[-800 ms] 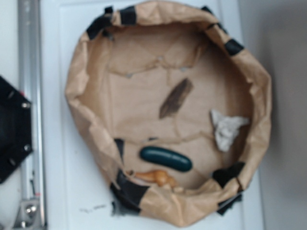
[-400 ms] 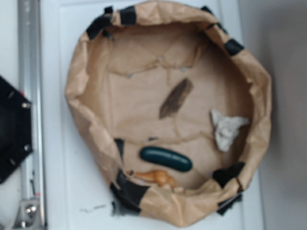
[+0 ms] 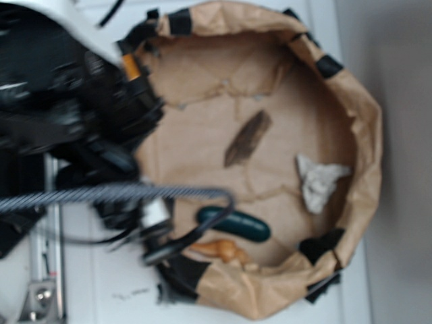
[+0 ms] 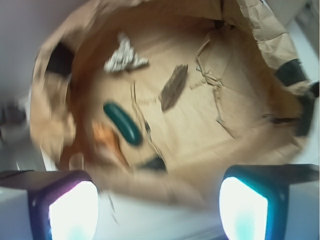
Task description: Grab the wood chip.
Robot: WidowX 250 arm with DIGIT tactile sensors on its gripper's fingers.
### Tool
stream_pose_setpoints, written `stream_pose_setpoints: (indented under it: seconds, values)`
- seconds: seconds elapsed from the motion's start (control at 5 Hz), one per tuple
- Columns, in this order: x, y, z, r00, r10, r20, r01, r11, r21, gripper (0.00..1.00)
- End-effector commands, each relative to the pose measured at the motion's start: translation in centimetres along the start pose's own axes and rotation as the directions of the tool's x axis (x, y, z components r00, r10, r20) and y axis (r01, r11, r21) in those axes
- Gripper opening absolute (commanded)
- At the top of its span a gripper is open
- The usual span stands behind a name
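Seen from the exterior view: a shallow basin of crumpled brown paper (image 3: 351,88), rim patched with black tape (image 3: 329,65), set on a white tabletop (image 3: 121,277). Near the middle of the paper floor, slightly toward the far side, the wood chip (image 3: 247,138), a thin dark sliver lying flat and tilted on a diagonal, clear of everything else. To the right and a little nearer, a crumpled grey-white scrap (image 3: 317,181). Nearer still and left of centre, a dark green capsule (image 3: 236,225), with a glossy tan carved piece (image 3: 219,249) just beside it against the near wall of the basin. Over the left rim, blurred by motion, the black robot arm (image 3: 74,115) with a braided grey cable (image 3: 88,194) strung across the frame (detail of the arm lost in the blur); a metal rail (image 3: 46,270) visible beneath it at the left edge.

From the wrist view: gripper (image 4: 157,207) held outside the basin's edge, above the rim, with two fingers (image 4: 72,207) at the bottom corners of the frame, set wide apart and nothing between them. In this view the wood chip (image 4: 174,87) well beyond the fingertips, untouched, on the paper floor between the grey-white scrap (image 4: 124,57) and a torn crease in the lining. Green capsule (image 4: 122,124) closer to the gripper than the chip, tan piece (image 4: 107,140) smeared alongside it.
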State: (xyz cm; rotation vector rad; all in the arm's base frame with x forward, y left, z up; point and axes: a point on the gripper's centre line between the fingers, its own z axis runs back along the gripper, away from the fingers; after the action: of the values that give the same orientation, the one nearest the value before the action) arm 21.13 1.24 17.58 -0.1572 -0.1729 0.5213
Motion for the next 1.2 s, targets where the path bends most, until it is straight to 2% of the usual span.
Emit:
stream_pose_setpoints:
  seconds: [0.0,0.2,0.4,0.6,0.8,1.0]
  values:
    - [6.5,1.6,-6.7,0.977,0.186,0.1,-0.189,0.982,0.023,1.0]
    - [7.3,2.8,-11.0,0.991,0.09,0.095,-0.105,0.981,0.163,1.0]
    - [8.6,4.1,-13.6,1.0,-0.029,-0.005,0.029,0.987,0.159,1.0]
    - [7.7,3.2,-15.2,0.994,-0.102,-0.038,0.105,0.988,0.109,1.0]
    - [6.5,2.2,-15.5,0.987,-0.145,-0.072,0.151,0.986,0.071,0.0]
    - [6.3,1.6,-13.9,0.975,-0.202,-0.09,0.206,0.978,0.026,0.0]
